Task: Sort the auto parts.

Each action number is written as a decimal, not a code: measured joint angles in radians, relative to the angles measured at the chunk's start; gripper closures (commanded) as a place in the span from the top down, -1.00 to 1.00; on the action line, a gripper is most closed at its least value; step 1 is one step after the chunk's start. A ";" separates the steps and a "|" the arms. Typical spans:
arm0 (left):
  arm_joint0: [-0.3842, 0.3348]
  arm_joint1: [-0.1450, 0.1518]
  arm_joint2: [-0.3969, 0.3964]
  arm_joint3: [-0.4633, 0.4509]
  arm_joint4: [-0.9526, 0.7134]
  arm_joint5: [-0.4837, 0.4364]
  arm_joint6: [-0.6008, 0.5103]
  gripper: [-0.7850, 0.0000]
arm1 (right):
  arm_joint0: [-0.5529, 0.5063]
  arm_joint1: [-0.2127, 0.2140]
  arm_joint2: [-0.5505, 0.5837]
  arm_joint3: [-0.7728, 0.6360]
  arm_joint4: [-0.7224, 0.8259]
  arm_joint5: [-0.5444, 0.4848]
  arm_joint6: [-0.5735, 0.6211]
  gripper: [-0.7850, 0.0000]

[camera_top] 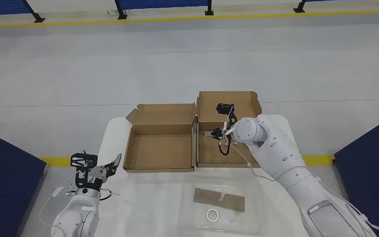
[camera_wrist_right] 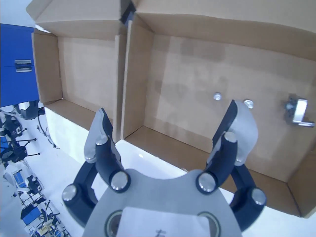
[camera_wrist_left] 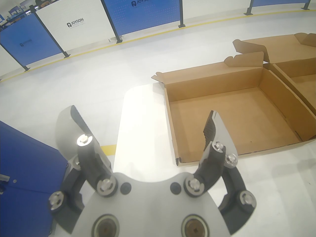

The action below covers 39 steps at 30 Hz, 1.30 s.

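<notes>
A white bench (camera_top: 148, 198) carries two open cardboard boxes (camera_top: 160, 148); blue partitions (camera_wrist_left: 138, 3) edge the pale floor (camera_top: 177, 59). The left pincer (camera_wrist_left: 143, 114) and right pincer (camera_wrist_right: 167, 108) both gape wide.

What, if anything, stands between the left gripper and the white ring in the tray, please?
Nothing visible but the clear tray's side wall: bare table lies between the open left gripper and the tray, and the ring lies inside it beside a cardboard strip.

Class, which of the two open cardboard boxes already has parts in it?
The box under the right gripper: a metal bracket and two small round pieces lie on its floor; the box beside it holds none.
</notes>
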 measured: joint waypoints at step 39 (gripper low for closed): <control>0.000 0.000 0.000 0.000 0.000 0.000 0.000 1.00 | -0.808 0.197 0.919 -0.574 0.928 -0.444 0.563 1.00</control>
